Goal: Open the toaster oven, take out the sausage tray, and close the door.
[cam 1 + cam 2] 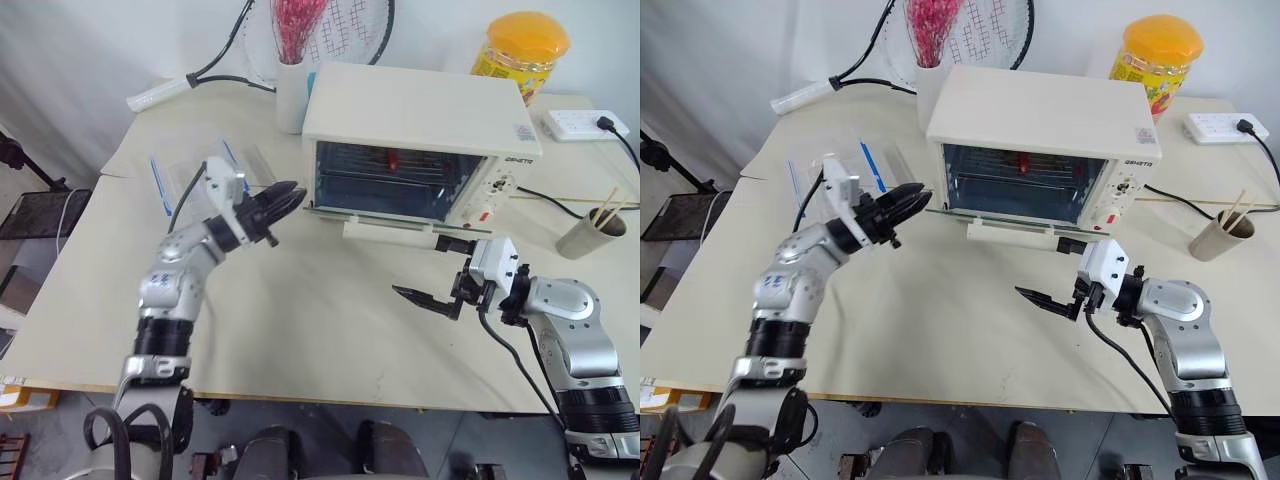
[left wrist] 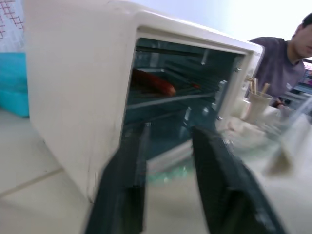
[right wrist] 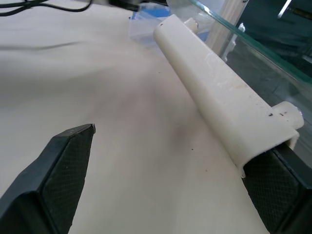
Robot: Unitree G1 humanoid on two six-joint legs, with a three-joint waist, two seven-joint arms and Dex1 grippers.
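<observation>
Sausage tray (image 2: 161, 95): shallow silvery metal tray carrying one reddish sausage (image 2: 152, 82), seated on the wire rack inside the cream-white boxy toaster oven (image 1: 420, 115), which stands at the far middle of the table (image 1: 300, 330). Judged stiff and light, thin-walled, probably greasy and so slippery at the rim. The sausage is loose on it and would roll if the tray tips. Best hold looks like the near front lip, pinched across the edge and drawn straight out level.

Door (image 1: 385, 213): clear glass panel with a long white bar handle (image 3: 219, 105), only partly swung down on its bottom hinge, still tilted well above level, handle toward the near side. Glass is fragile; it should be closed by lifting under the bar, not by pushing the pane.

Left end effector (image 1: 285, 203): hanging just beside the left end of the open door, aimed at the oven mouth; its black fingers (image 2: 124, 185) stand narrowly apart with a gap between them, holding nothing.

Right end effector (image 1: 440, 285): near side of the door's right end, fingers spread wide, empty; one finger (image 3: 273, 187) sits right at the end of the handle bar, contact uncertain.

Outward: clear plastic container (image 1: 195, 170) with blue clips at left; paper cup (image 1: 590, 235) with wooden sticks at right.
</observation>
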